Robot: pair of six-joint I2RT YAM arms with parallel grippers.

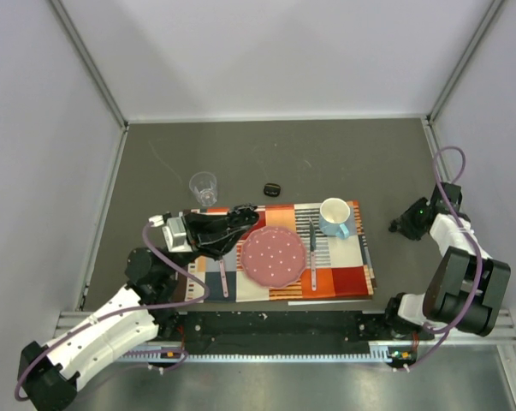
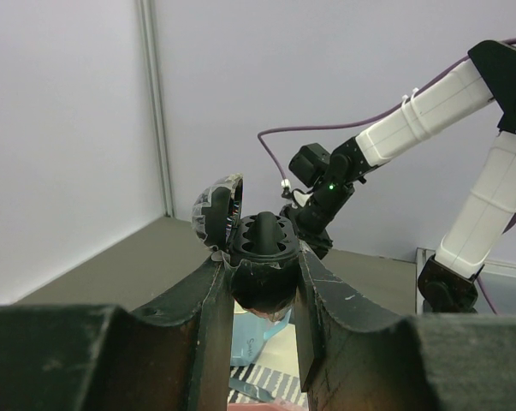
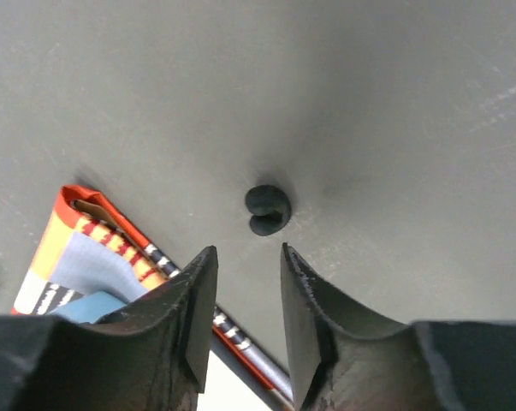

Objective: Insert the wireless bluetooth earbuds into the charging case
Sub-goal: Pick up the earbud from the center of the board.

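Note:
The charging case, black and rounded, sits between the fingers of my left gripper, which is shut on it. Its hinged lid stands open to the left and its sockets face up. From above, this gripper hovers over the left part of the placemat. One tiny black earbud lies on the grey table just beyond the tips of my right gripper, which is open with nothing between its fingers. That gripper is off the placemat's right edge. Another small black thing lies behind the placemat; whether it is a bud I cannot tell.
A striped placemat carries a pink dotted plate, a blue mug and cutlery. A clear glass stands behind its left corner. Grey walls close in the table on three sides.

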